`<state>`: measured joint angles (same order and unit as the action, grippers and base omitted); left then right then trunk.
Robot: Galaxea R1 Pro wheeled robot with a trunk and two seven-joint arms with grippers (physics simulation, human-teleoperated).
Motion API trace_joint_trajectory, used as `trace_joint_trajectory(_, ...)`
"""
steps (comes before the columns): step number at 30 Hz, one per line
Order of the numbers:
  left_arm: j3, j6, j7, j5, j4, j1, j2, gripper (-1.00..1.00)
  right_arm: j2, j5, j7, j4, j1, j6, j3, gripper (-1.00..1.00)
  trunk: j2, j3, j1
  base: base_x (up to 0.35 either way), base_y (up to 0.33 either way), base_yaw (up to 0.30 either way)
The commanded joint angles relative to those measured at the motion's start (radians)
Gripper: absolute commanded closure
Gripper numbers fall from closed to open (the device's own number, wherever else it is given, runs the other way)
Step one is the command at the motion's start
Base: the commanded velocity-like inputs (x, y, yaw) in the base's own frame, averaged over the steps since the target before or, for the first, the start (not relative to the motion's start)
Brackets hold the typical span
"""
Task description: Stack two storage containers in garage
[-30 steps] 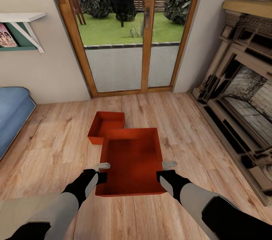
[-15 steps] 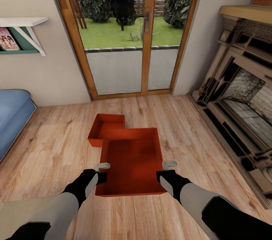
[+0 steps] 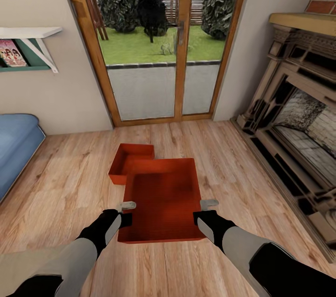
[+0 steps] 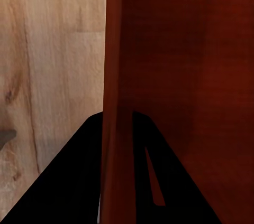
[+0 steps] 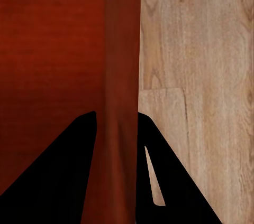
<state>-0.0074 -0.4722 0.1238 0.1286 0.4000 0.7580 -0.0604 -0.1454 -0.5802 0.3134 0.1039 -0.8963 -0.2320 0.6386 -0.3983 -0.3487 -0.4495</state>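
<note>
Pincer pair (image 3: 127, 205) (image 3: 208, 203) clamp one storage container (image 3: 161, 199), second container (image 3: 128, 159) beyond.

The light wood-plank floor (image 3: 60, 185) carries one orange-red storage container (image 3: 125, 159), lying just past centre toward 12 o'clock before the glass doors (image 3: 158, 45). A blue sofa (image 3: 16, 140) rests at 9 o'clock, a stone fireplace (image 3: 298, 138) at 3 o'clock.

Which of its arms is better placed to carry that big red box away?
Neither alone: the left gripper clamps the near storage container's left wall, the right gripper its right wall. Each wrist view shows fingers straddling a wall, so both should lift together.
</note>
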Motion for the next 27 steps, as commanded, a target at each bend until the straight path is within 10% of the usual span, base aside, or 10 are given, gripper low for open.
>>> trace_joint_trajectory(1,0.004,-0.008,0.013,-0.009,-0.001,0.0,-0.003,1.0,-0.006,0.028,0.006,0.01,-0.001,-0.007,0.003,1.0,-0.002,0.0,-0.001,0.0,0.0,0.0)
trace_joint_trajectory(27,0.005,-0.006,0.014,-0.009,0.0,0.0,-0.003,1.0,-0.006,0.028,0.006,0.01,-0.001,-0.007,0.003,1.0,-0.002,0.039,-0.001,0.0,0.0,0.0)
